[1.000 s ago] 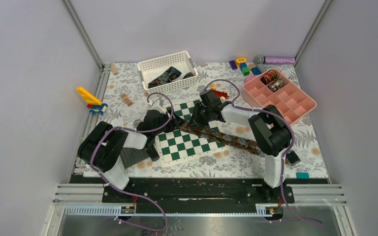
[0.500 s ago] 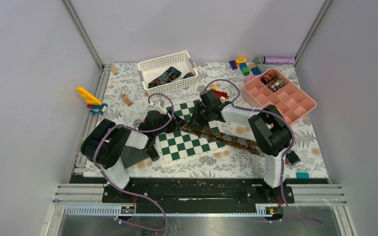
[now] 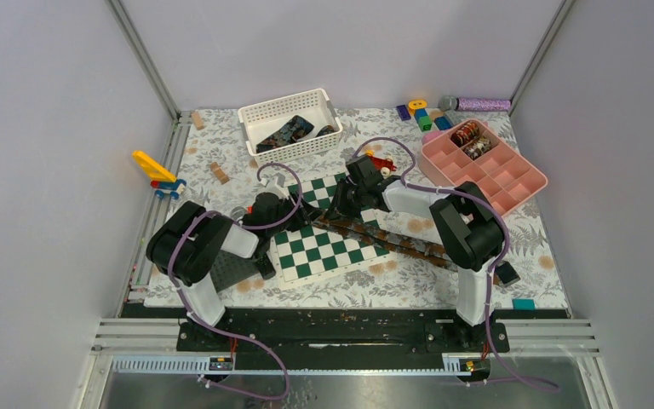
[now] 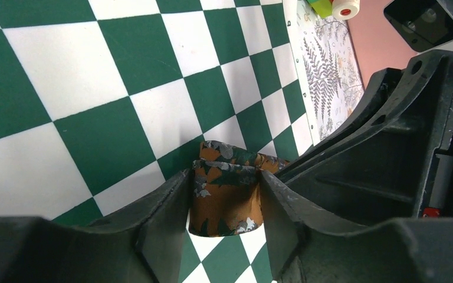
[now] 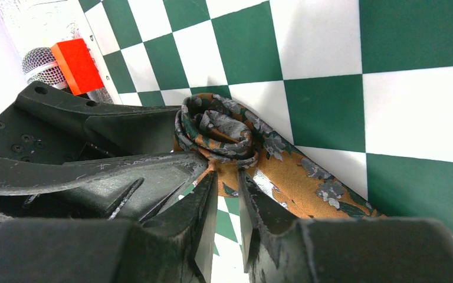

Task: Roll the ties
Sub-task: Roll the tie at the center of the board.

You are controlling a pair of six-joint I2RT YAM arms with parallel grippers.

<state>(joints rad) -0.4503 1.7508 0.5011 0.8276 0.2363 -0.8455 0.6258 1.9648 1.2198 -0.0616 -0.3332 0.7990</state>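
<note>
A brown-rust patterned tie point(image 3: 392, 241) lies diagonally across the green-and-white checkerboard point(image 3: 328, 247). Its left end is rolled into a small coil point(image 4: 227, 197), which also shows in the right wrist view point(image 5: 218, 132). My left gripper point(image 3: 300, 209) is closing on that coil, with one finger on each side of it point(image 4: 224, 183). My right gripper point(image 3: 337, 208) faces it from the other side. Its jaws point(image 5: 227, 177) are almost closed, and their tips pinch the tie fabric just under the coil. The flat tail of the tie point(image 5: 307, 183) runs away to the right.
A white basket point(image 3: 255, 112) at the back holds dark ties. A pink compartment tray point(image 3: 511, 183) at the right holds coiled ties point(image 3: 468, 135). Toy blocks point(image 3: 421, 115), a microphone point(image 3: 477, 104), a yellow toy point(image 3: 155, 169) and a red object point(image 3: 381, 162) stand around the board.
The left arm's elbow has shifted a little to the right. Both grippers have stayed at the coil, and the tie has not visibly moved.
</note>
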